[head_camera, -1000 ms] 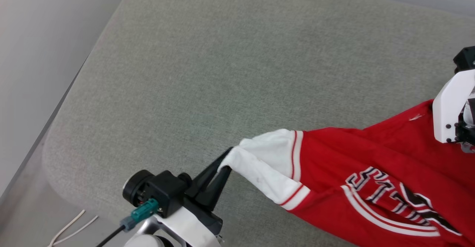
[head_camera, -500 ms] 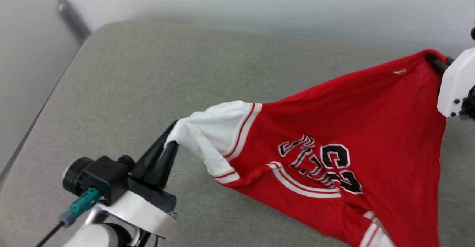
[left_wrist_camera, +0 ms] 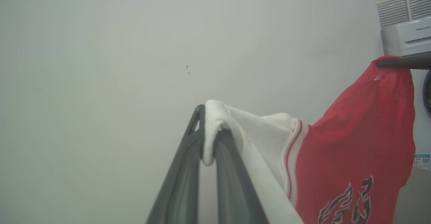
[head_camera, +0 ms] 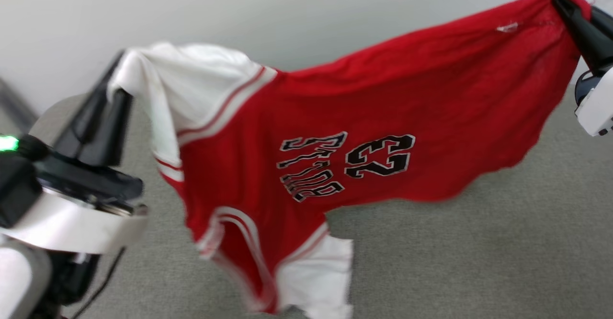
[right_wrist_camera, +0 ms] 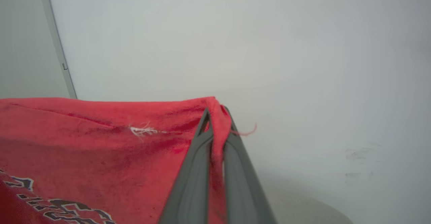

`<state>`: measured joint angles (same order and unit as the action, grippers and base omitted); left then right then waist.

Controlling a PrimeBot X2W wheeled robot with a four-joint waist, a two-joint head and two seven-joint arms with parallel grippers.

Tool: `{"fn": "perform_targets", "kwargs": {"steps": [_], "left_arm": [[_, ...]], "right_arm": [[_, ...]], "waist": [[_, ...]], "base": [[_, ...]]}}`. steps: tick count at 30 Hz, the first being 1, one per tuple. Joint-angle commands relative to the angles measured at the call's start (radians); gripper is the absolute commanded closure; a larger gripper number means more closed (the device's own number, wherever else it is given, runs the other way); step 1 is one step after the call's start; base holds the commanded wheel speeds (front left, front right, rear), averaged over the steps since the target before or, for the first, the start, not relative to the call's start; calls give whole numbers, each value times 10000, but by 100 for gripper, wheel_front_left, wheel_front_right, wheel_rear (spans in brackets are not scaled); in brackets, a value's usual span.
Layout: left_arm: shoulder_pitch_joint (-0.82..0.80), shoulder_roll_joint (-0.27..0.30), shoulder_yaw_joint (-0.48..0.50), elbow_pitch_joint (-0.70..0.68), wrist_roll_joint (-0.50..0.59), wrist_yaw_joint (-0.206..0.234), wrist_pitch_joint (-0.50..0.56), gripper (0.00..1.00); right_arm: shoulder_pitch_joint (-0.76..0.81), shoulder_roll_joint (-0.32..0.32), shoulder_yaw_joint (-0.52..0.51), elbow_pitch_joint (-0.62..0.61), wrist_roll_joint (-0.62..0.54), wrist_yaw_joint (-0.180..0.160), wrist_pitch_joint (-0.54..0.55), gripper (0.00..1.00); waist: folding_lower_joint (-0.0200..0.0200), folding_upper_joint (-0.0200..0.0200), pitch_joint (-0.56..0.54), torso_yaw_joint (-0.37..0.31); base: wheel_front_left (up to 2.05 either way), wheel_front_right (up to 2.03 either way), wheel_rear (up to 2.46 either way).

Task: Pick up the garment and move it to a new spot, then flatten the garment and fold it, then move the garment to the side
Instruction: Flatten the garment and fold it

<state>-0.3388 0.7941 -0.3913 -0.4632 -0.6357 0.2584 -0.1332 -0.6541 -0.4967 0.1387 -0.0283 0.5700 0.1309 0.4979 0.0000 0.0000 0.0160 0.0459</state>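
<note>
The garment [head_camera: 383, 98], a red jersey with white sleeves and a black-and-white "BULLS 23" print, hangs stretched in the air between my two grippers, above the grey cushioned surface [head_camera: 479, 261]. My left gripper [head_camera: 117, 82] is shut on the tip of one white sleeve [left_wrist_camera: 215, 123] at the upper left. My right gripper [head_camera: 565, 3] is shut on a red corner of the hem [right_wrist_camera: 217, 123] at the upper right. The other white sleeve [head_camera: 316, 280] dangles low near the surface.
A pale wall [head_camera: 287, 12] rises behind the cushion. A white air-conditioning unit [left_wrist_camera: 407, 37] stands by the wall in the left wrist view. A grey vertical strip [right_wrist_camera: 55, 39] runs down the wall in the right wrist view.
Both grippers have lifted the garment off the cushion and spread it out in the air. The head camera has tilted up toward the wall.
</note>
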Motion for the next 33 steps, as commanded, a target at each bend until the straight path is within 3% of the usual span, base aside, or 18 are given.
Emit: {"fn": "perform_targets", "kwargs": {"steps": [1,7,14,21,28,33], "left_arm": [[-314,192,245,-135,82,57,52,100],[-1080,566,1044,-479,-201,126,241,100],[-2333,879,1568,-260,-490,-111,638,100],[-4918,1114,1441,520,-13,-905,903,100],[-8642,641,853,2284,472,-1910,1367,100],[-11514,-44,292,4246,1365,-2531,1130,100]], "right_arm": [[69,123,-88,-340,-137,-3,-40,100],[-252,393,-356,-1332,-503,-3,112,100],[-829,431,-647,-1736,-764,-3,199,100],[-2220,438,-1031,-1614,-864,-3,387,100],[-4477,622,-1050,-859,-1370,-3,368,100],[-6482,656,-837,489,-2007,-5,-92,100]], "waist": [[0,0,-55,-319],[0,0,145,-728],[0,0,761,-930],[0,0,2156,-880],[0,0,4138,-775],[0,0,5316,-664]], "base": [[0,0,0],[0,0,0],[0,0,0],[0,0,0],[0,0,0],[0,0,0]]}}
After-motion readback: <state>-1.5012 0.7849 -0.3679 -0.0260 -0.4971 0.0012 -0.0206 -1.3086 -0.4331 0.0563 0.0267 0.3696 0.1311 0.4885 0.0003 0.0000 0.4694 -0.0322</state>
